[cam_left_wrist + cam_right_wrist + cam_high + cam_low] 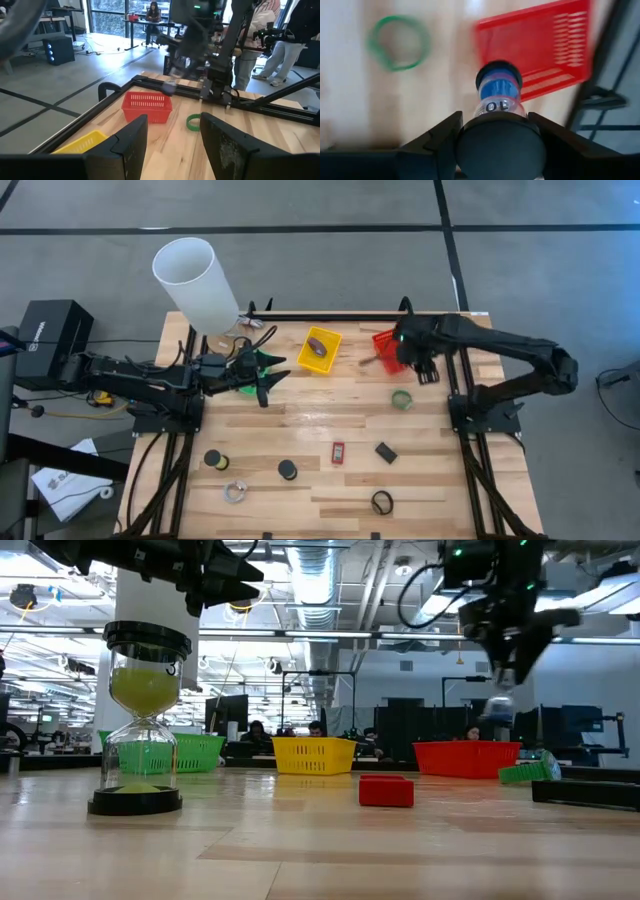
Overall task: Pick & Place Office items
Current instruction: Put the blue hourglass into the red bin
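The right gripper (pixel 496 131) hung just above the red basket (pixel 388 350) near the far right corner of the bench (pixel 300 415), its jaws pinching a small blue sand timer (pixel 498 87) by one dark end cap. In the right wrist view the timer pointed down beside the basket's edge, with a green ring (pixel 402 399) lying flat on the wood close by, toward the near edge.

The left gripper (pixel 262 374) hovered over the green basket (pixel 182 751) near the far left corner, its jaws spread apart and holding nothing.

A yellow basket (pixel 320 350) sat at the middle of the far edge with a dark oval item inside.

The remaining office items lay scattered along the near half of the bench: a yellow sand timer (pixel 143 720) standing upright near the left edge, a clear ring (pixel 235 492) toward the near left corner, a second yellow sand timer, a red rectangle (pixel 338 452) around the middle, a small dark clip (pixel 386 452) to its right, and a black ring (pixel 382 502) close to the near edge.

A big white cylinder (pixel 195 283) stood at the far left corner.
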### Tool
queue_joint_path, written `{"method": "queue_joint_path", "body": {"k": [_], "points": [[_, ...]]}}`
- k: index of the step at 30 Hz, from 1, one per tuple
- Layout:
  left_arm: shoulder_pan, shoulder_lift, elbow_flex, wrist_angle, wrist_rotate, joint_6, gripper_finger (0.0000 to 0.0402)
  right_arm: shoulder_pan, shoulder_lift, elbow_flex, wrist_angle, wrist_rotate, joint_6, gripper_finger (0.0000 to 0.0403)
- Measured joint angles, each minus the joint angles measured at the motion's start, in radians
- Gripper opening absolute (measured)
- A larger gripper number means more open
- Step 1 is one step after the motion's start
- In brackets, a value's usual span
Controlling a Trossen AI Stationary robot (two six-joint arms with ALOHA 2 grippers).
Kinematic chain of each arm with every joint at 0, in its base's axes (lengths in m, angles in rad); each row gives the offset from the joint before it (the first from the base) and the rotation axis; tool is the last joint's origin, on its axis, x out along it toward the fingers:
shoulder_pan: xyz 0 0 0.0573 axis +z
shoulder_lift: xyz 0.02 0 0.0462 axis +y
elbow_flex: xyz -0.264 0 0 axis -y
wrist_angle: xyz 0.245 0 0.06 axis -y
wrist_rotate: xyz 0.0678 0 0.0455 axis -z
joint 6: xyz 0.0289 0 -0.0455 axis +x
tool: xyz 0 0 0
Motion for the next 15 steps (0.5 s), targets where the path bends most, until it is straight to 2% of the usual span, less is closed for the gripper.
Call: {"method": "queue_joint_path", "body": {"k": [6, 11, 15], "points": [[0.000, 0.000, 0.000, 0.005, 0.000, 0.000, 0.0177, -0.186, 0.059, 0.002, 0.171, -0.085, -0.140, 0.0198], [0.000, 0.000, 0.000, 0.012, 0.000, 0.000, 0.0177, -0.259, 0.137, 0.002, 0.244, -0.105, -0.163, 0.0209], [0.000, 0.000, 0.000, 0.014, 0.000, 0.000, 0.0177, -0.289, 0.208, 0.011, 0.241, -0.102, -0.161, 0.0198]]}}
